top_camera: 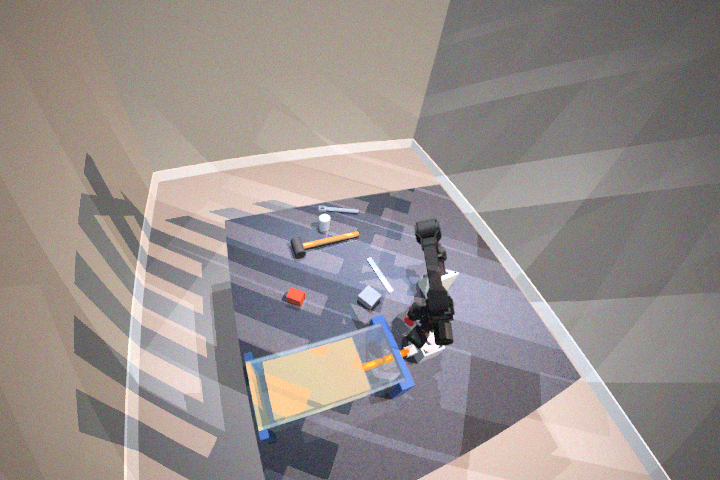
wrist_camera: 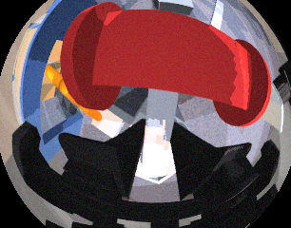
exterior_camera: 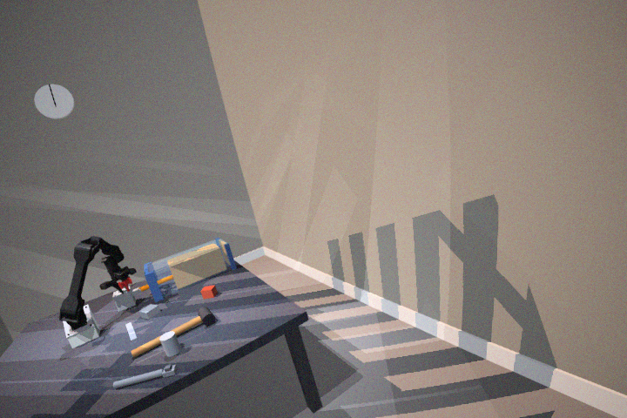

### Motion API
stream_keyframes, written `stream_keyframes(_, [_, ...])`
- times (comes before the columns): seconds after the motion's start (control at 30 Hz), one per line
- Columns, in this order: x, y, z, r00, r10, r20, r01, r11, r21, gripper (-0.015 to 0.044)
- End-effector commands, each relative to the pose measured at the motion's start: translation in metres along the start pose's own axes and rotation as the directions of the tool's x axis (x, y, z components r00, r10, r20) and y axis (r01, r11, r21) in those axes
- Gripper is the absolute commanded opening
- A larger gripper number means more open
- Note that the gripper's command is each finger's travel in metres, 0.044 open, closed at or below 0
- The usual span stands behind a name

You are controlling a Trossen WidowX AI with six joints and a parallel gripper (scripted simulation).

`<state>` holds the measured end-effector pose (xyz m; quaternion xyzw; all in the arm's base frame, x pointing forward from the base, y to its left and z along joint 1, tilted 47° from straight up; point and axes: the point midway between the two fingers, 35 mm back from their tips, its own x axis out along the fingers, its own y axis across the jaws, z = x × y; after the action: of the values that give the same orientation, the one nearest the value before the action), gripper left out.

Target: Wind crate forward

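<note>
My gripper (top_camera: pixel 416 325) (exterior_camera: pixel 119 280) (wrist_camera: pixel 158 123) is shut on the winch handle, whose red grip (top_camera: pixel 409 321) (exterior_camera: pixel 125 282) (wrist_camera: pixel 160 52) shows beside the fingers. The grey winch (top_camera: pixel 430 349) (exterior_camera: pixel 124 300) is under the hand. Its round hole and the handle's key are hidden, so I cannot tell how they sit. The tan crate (top_camera: pixel 315 376) (exterior_camera: pixel 200 266) looks flat inside the clear-panelled cubby. A gap separates its front from the blue frame (top_camera: pixel 379 324) (exterior_camera: pixel 149 278) (wrist_camera: pixel 31 87) at the mouth. An orange strap (top_camera: pixel 380 362) (exterior_camera: pixel 164 279) (wrist_camera: pixel 74 97) runs from crate to winch.
A mallet (top_camera: pixel 329 240) (exterior_camera: pixel 166 337), white cylinder (top_camera: pixel 324 223) (exterior_camera: pixel 170 344), wrench (top_camera: pixel 341 210) (exterior_camera: pixel 139 379) and light strip (top_camera: pixel 379 275) (exterior_camera: pixel 131 331) lie away from the hand. A grey block (top_camera: pixel 369 297) (exterior_camera: pixel 149 311) and red block (top_camera: pixel 295 297) (exterior_camera: pixel 208 292) are near the cubby.
</note>
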<state>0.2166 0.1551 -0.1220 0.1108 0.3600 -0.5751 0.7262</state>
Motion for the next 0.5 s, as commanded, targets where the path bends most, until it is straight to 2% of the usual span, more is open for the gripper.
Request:
stream_keyframes(0.0, [0.0039,-0.0017,-0.0006,1.000,-0.013,-0.006,0.013,0.999,0.050,0.0000])
stream_keyframes(0.23, [0.0036,-0.0034,-0.0006,1.000,-0.017,-0.005,0.017,0.995,0.094,0.0000])
stream_keyframes(0.47, [0.0037,-0.0014,-0.0003,1.000,-0.013,-0.006,0.014,0.999,0.053,0.0000])
